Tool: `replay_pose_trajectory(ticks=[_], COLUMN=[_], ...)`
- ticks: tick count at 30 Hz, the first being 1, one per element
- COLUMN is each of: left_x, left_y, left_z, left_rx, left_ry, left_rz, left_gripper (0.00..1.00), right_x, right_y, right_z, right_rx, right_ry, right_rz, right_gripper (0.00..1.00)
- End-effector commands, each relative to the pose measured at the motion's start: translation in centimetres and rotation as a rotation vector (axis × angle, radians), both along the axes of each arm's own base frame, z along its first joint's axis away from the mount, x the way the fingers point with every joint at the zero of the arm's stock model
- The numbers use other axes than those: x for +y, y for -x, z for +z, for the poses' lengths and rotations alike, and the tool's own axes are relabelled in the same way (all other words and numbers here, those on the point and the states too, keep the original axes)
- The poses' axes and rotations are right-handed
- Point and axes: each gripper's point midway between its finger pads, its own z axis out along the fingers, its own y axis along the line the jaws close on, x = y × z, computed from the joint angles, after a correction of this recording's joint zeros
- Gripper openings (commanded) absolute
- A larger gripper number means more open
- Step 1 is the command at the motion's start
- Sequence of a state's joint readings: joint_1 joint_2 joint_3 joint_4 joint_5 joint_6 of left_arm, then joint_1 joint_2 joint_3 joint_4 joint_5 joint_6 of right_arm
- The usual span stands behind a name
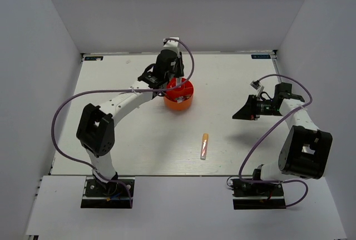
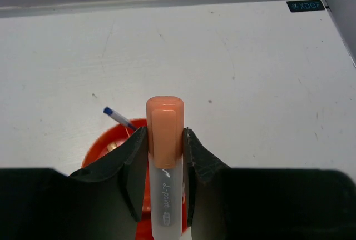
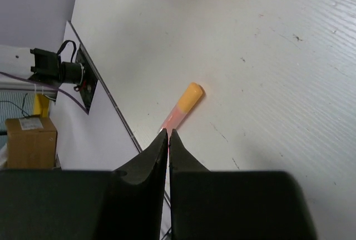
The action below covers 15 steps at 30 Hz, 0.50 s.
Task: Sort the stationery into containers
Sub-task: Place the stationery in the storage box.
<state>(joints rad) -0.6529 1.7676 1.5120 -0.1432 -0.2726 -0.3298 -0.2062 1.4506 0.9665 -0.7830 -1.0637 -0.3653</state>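
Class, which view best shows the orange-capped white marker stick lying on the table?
Top external: the orange-capped marker lies whole, unobstructed. Right wrist shows its cap, the right gripper covering its tail. Left wrist misses it.

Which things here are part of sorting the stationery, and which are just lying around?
Part of the job:
- orange organiser
- blue pen, sticking out of it
- orange-capped marker, gripped by the left gripper
- second marker, lying on the table

Just around:
- cardboard box, off the table
- dark label, at the table's far edge
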Motion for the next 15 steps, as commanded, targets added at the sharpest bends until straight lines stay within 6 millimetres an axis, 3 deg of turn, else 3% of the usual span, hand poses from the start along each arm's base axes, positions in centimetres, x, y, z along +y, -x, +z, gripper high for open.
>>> replay_pose_trajectory(ticks=[1, 3, 15], left_x=[-0.7, -1.1, -0.2], left_y=[-2.0, -2.4, -2.4], left_z=[2.9, 2.7, -3.7], left_rx=[-0.147, -0.193, -0.180], left_ry=[0.043, 0.029, -0.077], left_rz=[-0.037, -0.058, -0.074], left_gripper=[0.00, 0.00, 0.00], right_x=[0.8, 1.1, 1.4], right_y=[0.8, 1.1, 1.4], right_z=[1.2, 1.2, 1.6], right_rx=[-0.144, -0.178, -0.207], right_ry=[-0.037, -0.041, -0.073], right_rz=[0.067, 0.080, 0.102], right_gripper=[0.05, 0.05, 0.08])
